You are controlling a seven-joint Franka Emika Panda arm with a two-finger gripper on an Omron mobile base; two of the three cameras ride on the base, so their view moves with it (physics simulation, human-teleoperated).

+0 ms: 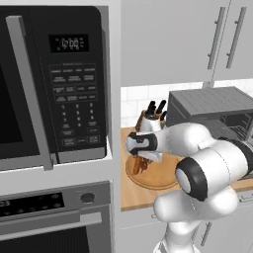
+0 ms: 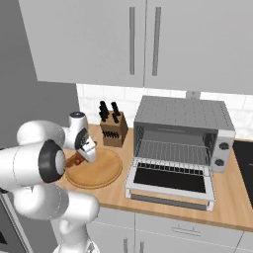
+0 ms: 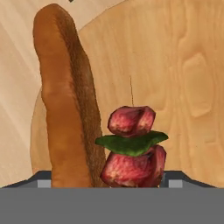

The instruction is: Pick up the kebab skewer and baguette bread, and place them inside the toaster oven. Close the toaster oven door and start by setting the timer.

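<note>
The baguette bread (image 3: 65,109), a long golden-brown loaf, lies on a round wooden board (image 3: 183,65) with the kebab skewer (image 3: 133,148) just to its right; the skewer carries red meat chunks and a green piece. My gripper (image 3: 109,181) is down over the near ends of both, its fingertips (image 3: 43,183) wide apart with loaf and skewer between them; contact is not clear. In the base views the gripper (image 1: 140,165) (image 2: 81,157) hangs over the board's left side. The toaster oven (image 2: 185,113) stands to the right, its door (image 2: 170,183) dropped open and the wire rack (image 2: 173,150) showing.
A knife block (image 2: 112,129) stands behind the board (image 2: 101,170) against the tiled wall. A black microwave (image 1: 49,84) and wall oven (image 1: 54,217) fill the left. Upper cabinets hang overhead. A dark cooktop (image 2: 244,158) lies right of the toaster oven.
</note>
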